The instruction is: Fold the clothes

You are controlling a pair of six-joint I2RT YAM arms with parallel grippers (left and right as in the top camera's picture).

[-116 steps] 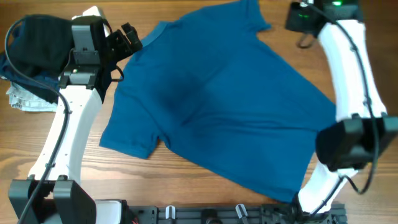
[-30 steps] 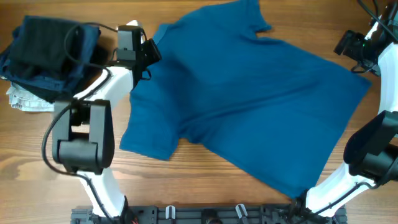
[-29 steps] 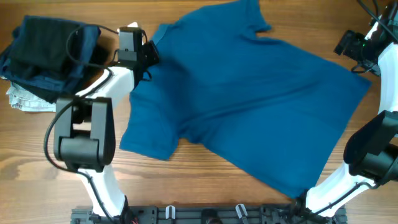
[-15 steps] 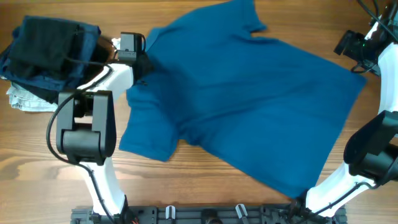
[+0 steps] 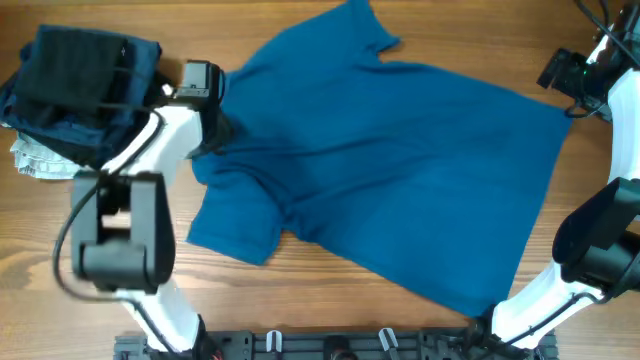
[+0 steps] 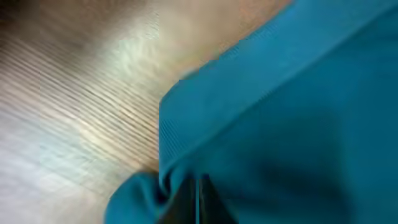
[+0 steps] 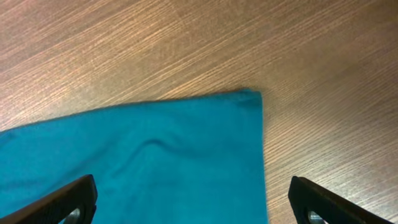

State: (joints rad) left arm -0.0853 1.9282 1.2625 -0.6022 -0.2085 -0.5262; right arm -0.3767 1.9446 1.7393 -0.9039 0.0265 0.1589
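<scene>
T-shirt (image 5: 400, 170): soft knit cloth, matt; fine ribbing at collar in left wrist view. Table (image 5: 40, 260): wood-grain top, smooth, slight sheen. Dark garments (image 5: 70, 70) at 10 o'clock: matt cloth, blk and navy. Pale cloth (image 5: 30, 160) under them: thin, crumpled. Arms (image 5: 150, 140): white plastic, glossy; joints blk, matt.

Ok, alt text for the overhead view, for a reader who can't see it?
A large blue T-shirt lies spread on a wooden table, with the left gripper shut on its edge near one sleeve. The right gripper stands open at the shirt's opposite corner, and dark folded garments sit off to one side.
</scene>
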